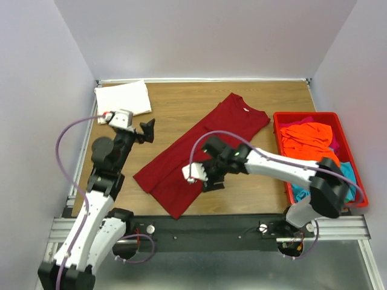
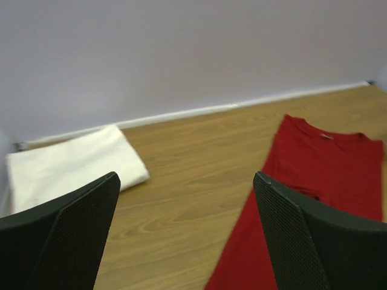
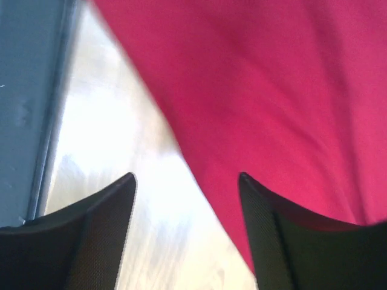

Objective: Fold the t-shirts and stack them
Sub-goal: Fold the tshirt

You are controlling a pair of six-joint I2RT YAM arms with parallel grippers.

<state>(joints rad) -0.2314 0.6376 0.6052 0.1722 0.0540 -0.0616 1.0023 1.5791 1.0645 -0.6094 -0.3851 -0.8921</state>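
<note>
A dark red t-shirt (image 1: 199, 142) lies folded lengthwise in a long strip across the middle of the table, collar at the back right; it also shows in the left wrist view (image 2: 314, 175) and the right wrist view (image 3: 260, 90). A folded white t-shirt (image 1: 124, 96) lies at the back left corner and shows in the left wrist view (image 2: 66, 166). My left gripper (image 1: 147, 129) is open and empty, held above bare table left of the red shirt. My right gripper (image 1: 213, 183) is open, low over the red shirt's near right edge, holding nothing.
A red plastic bin (image 1: 352, 163) at the right edge holds orange (image 1: 308, 142), teal and magenta shirts. The table's dark front rail (image 1: 211, 226) runs along the near edge. White walls enclose the back and sides.
</note>
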